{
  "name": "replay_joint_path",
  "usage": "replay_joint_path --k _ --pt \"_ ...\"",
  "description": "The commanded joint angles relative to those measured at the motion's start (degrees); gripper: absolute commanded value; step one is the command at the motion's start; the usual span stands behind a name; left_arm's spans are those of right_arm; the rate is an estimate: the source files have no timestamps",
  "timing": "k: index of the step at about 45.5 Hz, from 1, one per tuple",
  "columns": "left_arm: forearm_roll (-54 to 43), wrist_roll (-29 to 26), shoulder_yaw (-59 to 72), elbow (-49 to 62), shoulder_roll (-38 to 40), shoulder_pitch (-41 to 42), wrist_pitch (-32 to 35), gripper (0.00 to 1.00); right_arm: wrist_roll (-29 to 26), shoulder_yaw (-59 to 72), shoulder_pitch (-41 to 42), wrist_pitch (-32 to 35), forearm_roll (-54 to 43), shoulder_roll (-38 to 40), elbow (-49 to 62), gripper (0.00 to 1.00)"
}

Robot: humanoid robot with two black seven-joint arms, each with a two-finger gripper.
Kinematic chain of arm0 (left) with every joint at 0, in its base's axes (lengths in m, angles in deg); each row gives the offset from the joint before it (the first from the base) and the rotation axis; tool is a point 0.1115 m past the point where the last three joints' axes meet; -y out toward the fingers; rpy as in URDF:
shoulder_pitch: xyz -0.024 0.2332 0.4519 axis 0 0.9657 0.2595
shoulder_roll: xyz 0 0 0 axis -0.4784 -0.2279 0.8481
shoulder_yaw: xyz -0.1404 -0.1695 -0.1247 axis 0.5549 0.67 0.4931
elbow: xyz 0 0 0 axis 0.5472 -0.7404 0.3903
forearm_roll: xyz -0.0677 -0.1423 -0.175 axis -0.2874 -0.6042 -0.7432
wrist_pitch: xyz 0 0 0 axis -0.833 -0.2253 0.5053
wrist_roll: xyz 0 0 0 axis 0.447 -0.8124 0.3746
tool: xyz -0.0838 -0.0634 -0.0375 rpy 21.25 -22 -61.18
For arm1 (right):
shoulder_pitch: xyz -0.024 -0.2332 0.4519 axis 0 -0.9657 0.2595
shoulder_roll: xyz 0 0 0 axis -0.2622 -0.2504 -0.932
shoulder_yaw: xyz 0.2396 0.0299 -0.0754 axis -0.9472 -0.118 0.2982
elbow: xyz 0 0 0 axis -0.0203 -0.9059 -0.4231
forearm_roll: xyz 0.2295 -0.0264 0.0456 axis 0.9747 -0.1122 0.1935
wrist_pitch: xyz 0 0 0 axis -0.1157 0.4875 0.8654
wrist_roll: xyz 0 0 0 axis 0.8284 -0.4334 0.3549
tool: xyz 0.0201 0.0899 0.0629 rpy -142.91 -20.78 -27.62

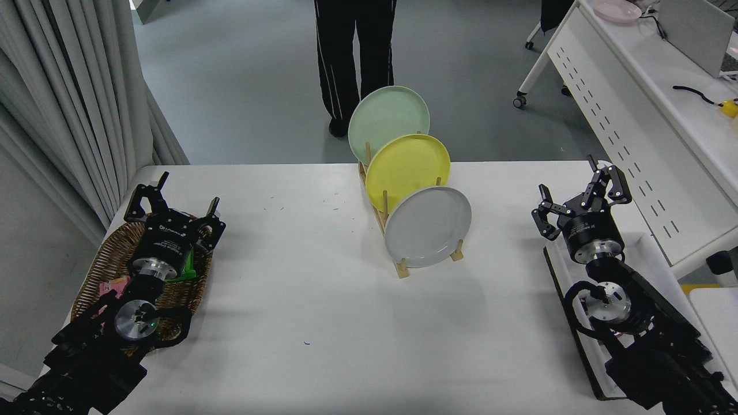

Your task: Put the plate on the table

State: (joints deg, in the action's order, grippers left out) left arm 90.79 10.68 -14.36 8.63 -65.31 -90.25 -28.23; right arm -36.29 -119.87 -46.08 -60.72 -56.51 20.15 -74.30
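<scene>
The light-grey plate (428,226) stands on edge in the front slot of a wooden rack (403,266) near the middle of the white table (300,300). Behind it in the same rack lean a yellow plate (407,167) and a pale green plate (388,118). My right gripper (576,193) is open and empty near the table's right edge, well to the right of the rack. Open as well, my left gripper (173,199) is parked at the lower left over a wicker basket.
A wicker basket (106,262) with pink and green items lies under the left arm. A person's legs (354,57) stand beyond the far edge. A white perforated desk on wheels (640,115) is at the right, and curtains (69,104) hang at the left.
</scene>
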Motion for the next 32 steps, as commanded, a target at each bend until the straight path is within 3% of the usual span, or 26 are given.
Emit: replay_joint_path --k 1,32 --pt "-0.1 0.0 0.0 0.0 0.0 0.0 -0.1 1.0 0.0 0.2 -0.1 0.1 0.2 0.1 0.3 1.0" --pt "0.0 0.0 0.0 0.0 0.0 0.0 0.0 1.0 -0.2 0.5 0.8 -0.1 0.2 1.3 4.3 1.0"
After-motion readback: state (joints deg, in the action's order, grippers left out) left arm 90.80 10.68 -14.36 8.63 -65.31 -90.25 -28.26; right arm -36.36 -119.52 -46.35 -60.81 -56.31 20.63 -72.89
